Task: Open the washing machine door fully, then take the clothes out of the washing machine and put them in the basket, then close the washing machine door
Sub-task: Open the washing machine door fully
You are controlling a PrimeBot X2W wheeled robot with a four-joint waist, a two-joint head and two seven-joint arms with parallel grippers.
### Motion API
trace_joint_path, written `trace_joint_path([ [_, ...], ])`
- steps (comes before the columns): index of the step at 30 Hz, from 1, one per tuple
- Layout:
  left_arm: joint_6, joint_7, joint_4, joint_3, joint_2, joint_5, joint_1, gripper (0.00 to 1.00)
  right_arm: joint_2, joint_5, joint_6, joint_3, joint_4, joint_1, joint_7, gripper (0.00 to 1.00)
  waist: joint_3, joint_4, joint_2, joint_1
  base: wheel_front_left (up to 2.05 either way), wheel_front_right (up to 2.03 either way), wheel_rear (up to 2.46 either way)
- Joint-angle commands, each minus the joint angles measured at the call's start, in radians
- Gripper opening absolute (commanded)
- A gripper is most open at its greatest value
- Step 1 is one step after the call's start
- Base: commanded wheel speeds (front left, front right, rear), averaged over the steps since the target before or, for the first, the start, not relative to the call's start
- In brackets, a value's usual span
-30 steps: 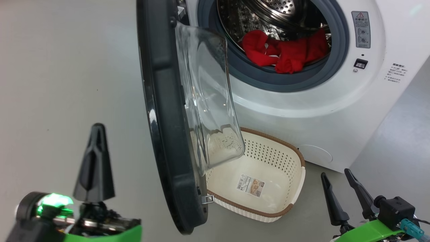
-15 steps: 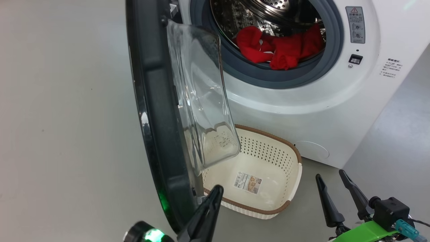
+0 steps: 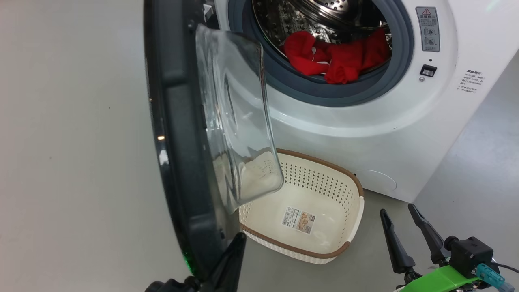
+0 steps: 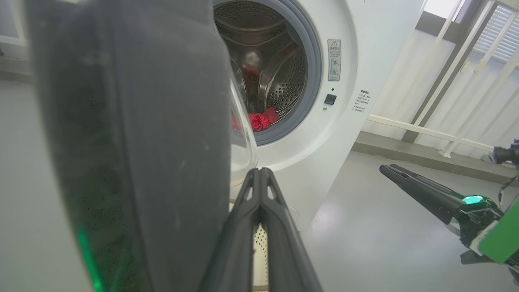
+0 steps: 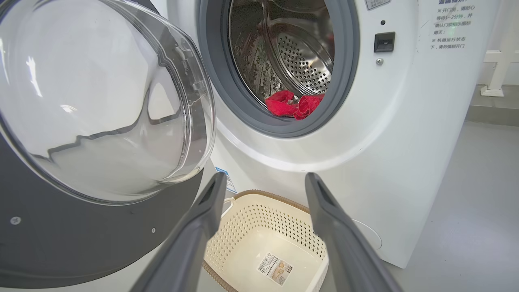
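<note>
door (image 3: 178,134): edge-on to the head camera, swung partway off the washing machine (image 3: 365,134); judged not yet fully open
left gripper (image 3: 235,251): fingers pressed together, holding nothing; tip at door's lower rim, window side; contact unclear
bearing: door lies to its left; left arm nearer
right gripper (image 3: 397,209): spread, empty, beside basket (image 3: 359,211)
door look: glossy black ring, bulging clear window
clothes (image 3: 336,56): red, in drum mouth

Red clothes (image 3: 336,59); cream perforated basket (image 3: 324,182), brown rim.
</note>
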Motion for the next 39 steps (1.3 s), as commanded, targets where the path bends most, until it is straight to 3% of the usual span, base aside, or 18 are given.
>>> trace_joint_path([
  [1, 0.018, -0.005, -0.008, 0.065, 0.004, -0.002, -0.041, 0.00, -0.011, -0.001, 0.007, 0.027, -0.021, -0.040, -0.007, 1.00, 0.000, 0.000, -0.0001, 0.0000, 0.00, 0.00, 0.00],
  [23, 0.015, -0.005, 0.051, 0.456, 0.033, 0.040, -0.039, 0.00, -0.014, 0.004, 0.007, 0.043, -0.023, -0.045, -0.007, 1.00, 0.010, -0.008, -0.0001, 0.0000, 0.00, 0.00, 0.00],
  [39, -0.005, -0.005, 0.160, 0.711, 0.083, 0.057, -0.163, 0.00, -0.027, -0.001, 0.007, 0.053, -0.026, -0.063, -0.007, 1.00, 0.060, -0.032, -0.0001, 0.0000, 0.00, 0.00, 0.00],
])
